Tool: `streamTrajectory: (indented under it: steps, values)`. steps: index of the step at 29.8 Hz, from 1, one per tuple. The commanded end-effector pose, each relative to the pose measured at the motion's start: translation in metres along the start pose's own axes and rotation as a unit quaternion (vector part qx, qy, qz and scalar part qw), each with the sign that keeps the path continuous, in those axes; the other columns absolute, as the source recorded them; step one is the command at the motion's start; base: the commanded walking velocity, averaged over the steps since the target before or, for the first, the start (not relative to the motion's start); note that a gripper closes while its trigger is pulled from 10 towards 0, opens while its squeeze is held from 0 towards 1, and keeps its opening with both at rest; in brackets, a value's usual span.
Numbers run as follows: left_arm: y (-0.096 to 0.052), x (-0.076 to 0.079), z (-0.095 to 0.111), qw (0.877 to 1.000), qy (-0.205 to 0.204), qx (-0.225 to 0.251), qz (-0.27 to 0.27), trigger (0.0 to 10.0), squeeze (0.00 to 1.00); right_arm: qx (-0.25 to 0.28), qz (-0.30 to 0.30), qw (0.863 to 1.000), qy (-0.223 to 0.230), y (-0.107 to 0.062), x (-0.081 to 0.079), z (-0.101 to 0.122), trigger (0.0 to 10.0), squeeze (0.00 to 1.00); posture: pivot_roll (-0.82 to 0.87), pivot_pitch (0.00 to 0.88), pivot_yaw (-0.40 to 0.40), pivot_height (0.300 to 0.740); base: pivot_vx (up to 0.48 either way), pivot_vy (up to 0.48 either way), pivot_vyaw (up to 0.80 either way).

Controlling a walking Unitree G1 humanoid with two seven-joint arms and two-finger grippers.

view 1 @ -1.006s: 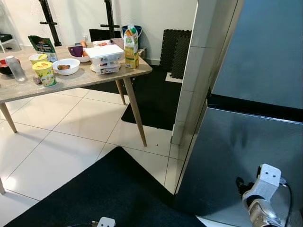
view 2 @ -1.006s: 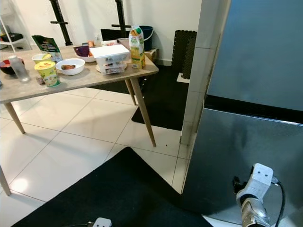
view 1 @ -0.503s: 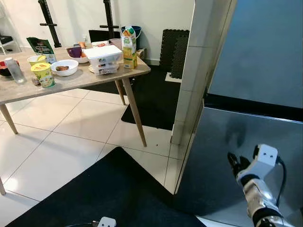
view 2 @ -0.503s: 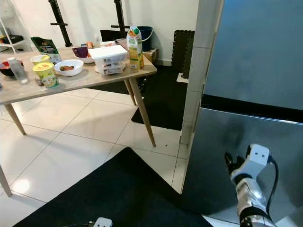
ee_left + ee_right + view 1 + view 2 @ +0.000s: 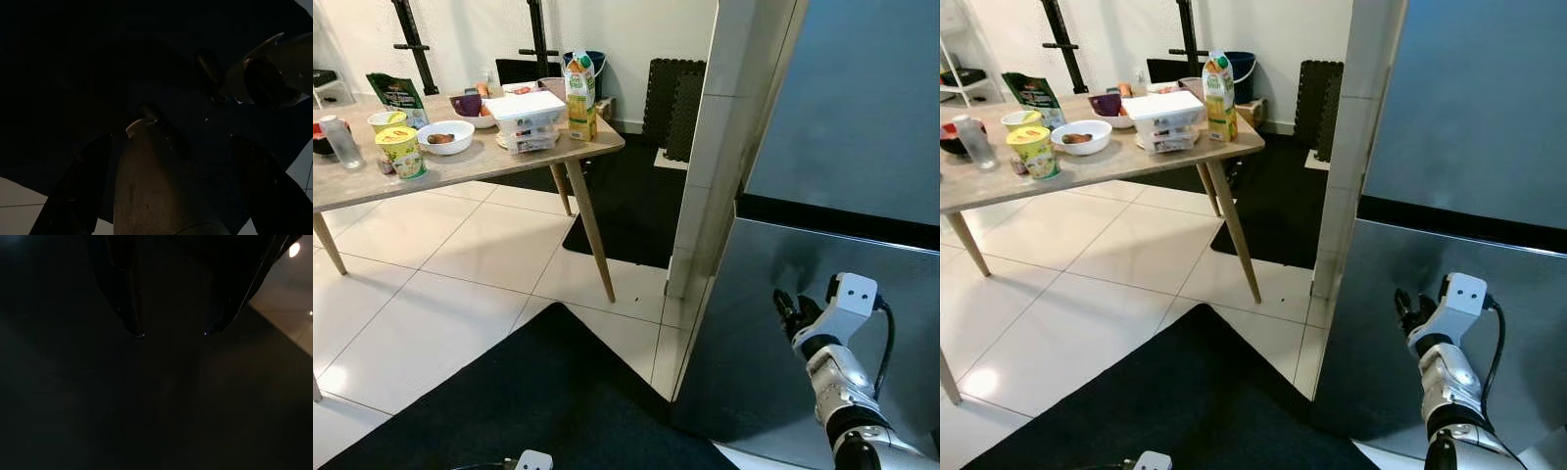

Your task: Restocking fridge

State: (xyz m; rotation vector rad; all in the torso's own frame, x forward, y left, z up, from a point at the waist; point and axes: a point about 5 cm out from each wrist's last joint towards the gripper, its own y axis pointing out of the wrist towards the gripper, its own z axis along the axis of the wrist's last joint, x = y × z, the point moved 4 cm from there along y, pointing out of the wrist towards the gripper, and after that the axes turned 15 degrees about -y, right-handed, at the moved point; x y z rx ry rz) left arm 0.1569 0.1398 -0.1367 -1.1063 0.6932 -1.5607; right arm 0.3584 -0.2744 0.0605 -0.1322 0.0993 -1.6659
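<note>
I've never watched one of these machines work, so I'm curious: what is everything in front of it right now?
fridge: one, grey steel, doors shut, right.
table: one, pale wood, back left.
juice carton: one, yellow-green, table's right end.
white boxes: a stack, beside the carton.
white bowls: two, mid-table.
noodle cups: two, yellow-green, left of the bowls.
clear bottle: one, table's left.
black mat: one, on the floor, near.
right gripper: black fingers apart, raised at the fridge's lower door.
left gripper: hanging in shadow, fingers apart.

No wording can be read anywhere. The juice carton (image 5: 578, 96), the yellow cup (image 5: 403, 153) and the green bag (image 5: 397, 93) on the table (image 5: 489, 162) carry printing too small to make out.
</note>
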Motion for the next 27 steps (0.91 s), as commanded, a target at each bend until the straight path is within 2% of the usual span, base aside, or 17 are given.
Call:
streamTrajectory:
  steps: [1, 2, 3, 6, 7, 8, 9, 10, 13, 15, 16, 18, 20, 21, 23, 25, 27]
  values:
    - [-0.001, -0.001, -0.008, 1.000, -0.008, -0.009, 0.005, 10.0, 0.00, -0.035, 0.005, 0.999, -0.012, -0.005, -0.002, -0.016, 10.0, 0.00, -0.08, 0.045, -0.008, 0.740, 0.000, 0.000, 0.00]
    - [-0.001, -0.002, -0.009, 1.000, -0.008, -0.010, 0.005, 10.0, 0.00, -0.119, 0.009, 0.992, -0.051, -0.021, -0.001, -0.053, 10.0, 0.00, -0.08, 0.045, -0.010, 0.740, 0.000, 0.000, 0.00]
    - [-0.001, -0.002, -0.009, 1.000, -0.009, -0.010, 0.005, 10.0, 0.00, -0.154, 0.013, 0.985, -0.070, -0.030, 0.000, -0.070, 10.0, 0.00, -0.08, 0.044, -0.010, 0.740, 0.000, 0.000, 0.00]
    - [-0.001, -0.001, -0.009, 1.000, -0.009, -0.011, 0.005, 10.0, 0.00, -0.205, 0.019, 0.974, -0.093, -0.047, 0.000, -0.095, 10.0, 0.00, -0.08, 0.043, -0.011, 0.740, 0.000, 0.000, 0.00]
    - [-0.001, -0.001, -0.009, 1.000, -0.009, -0.011, 0.005, 10.0, 0.00, -0.205, 0.019, 0.974, -0.093, -0.047, 0.000, -0.095, 10.0, 0.00, -0.08, 0.043, -0.011, 0.740, 0.000, 0.000, 0.00]
    - [-0.001, -0.001, -0.009, 1.000, -0.009, -0.010, 0.005, 10.0, 0.00, -0.246, 0.022, 0.964, -0.099, -0.065, -0.001, -0.118, 10.0, 0.00, -0.08, 0.041, -0.010, 0.740, 0.000, 0.000, 0.00]
    - [-0.001, -0.001, -0.009, 1.000, -0.009, -0.010, 0.005, 10.0, 0.00, -0.246, 0.022, 0.964, -0.099, -0.065, -0.001, -0.118, 10.0, 0.00, -0.08, 0.041, -0.010, 0.740, 0.000, 0.000, 0.00]
    - [-0.001, -0.001, -0.009, 1.000, -0.009, -0.010, 0.005, 10.0, 0.00, -0.263, 0.024, 0.959, -0.101, -0.073, -0.002, -0.128, 10.0, 0.00, -0.08, 0.041, -0.010, 0.740, 0.000, 0.000, 0.00]
    - [0.000, -0.001, -0.006, 1.000, -0.007, -0.009, 0.005, 10.0, 0.00, -0.317, 0.049, 0.940, -0.117, -0.101, -0.012, -0.159, 10.0, 0.00, -0.08, 0.039, -0.005, 0.740, 0.000, 0.000, 0.00]
    - [0.000, -0.002, -0.005, 1.000, -0.005, -0.008, 0.006, 10.0, 0.00, -0.349, 0.068, 0.923, -0.149, -0.118, -0.016, -0.174, 10.0, 0.00, -0.08, 0.037, 0.000, 0.740, 0.000, 0.000, 0.00]
    - [0.000, -0.002, -0.005, 1.000, -0.005, -0.008, 0.006, 10.0, 0.00, -0.349, 0.068, 0.923, -0.149, -0.118, -0.016, -0.174, 10.0, 0.00, -0.08, 0.037, 0.000, 0.740, 0.000, 0.000, 0.00]
    - [-0.001, -0.003, -0.003, 1.000, -0.001, -0.007, 0.008, 10.0, 0.00, -0.391, 0.116, 0.883, -0.233, -0.139, -0.022, -0.193, 10.0, 0.00, -0.08, 0.029, 0.007, 0.740, 0.000, 0.000, 0.60]
    - [-0.001, -0.004, -0.002, 1.000, 0.001, -0.006, 0.010, 10.0, 0.00, -0.421, 0.138, 0.855, -0.268, -0.158, -0.026, -0.207, 10.0, 0.00, -0.07, 0.022, 0.007, 0.740, 0.000, 0.000, 0.77]
    - [-0.001, -0.004, 0.000, 1.000, 0.001, -0.005, 0.011, 10.0, 0.00, -0.434, 0.140, 0.850, -0.264, -0.165, -0.027, -0.212, 10.0, 0.00, -0.07, 0.021, 0.007, 0.740, 0.000, 0.000, 0.77]
    - [-0.001, -0.004, 0.000, 1.000, 0.001, -0.005, 0.011, 10.0, 0.00, -0.434, 0.140, 0.850, -0.264, -0.165, -0.027, -0.212, 10.0, 0.00, -0.07, 0.021, 0.007, 0.740, 0.000, 0.000, 0.77]
    - [-0.001, -0.006, 0.004, 1.000, -0.001, 0.000, 0.015, 10.0, 0.00, -0.466, 0.141, 0.834, -0.259, -0.185, -0.029, -0.224, 10.0, 0.00, -0.06, 0.012, 0.007, 0.740, 0.000, 0.000, 0.78]
    - [-0.001, -0.008, 0.007, 1.000, -0.002, 0.005, 0.019, 10.0, 0.00, -0.483, 0.137, 0.826, -0.256, -0.196, -0.030, -0.230, 10.0, 0.00, -0.05, 0.004, 0.004, 0.740, 0.000, 0.000, 0.77]
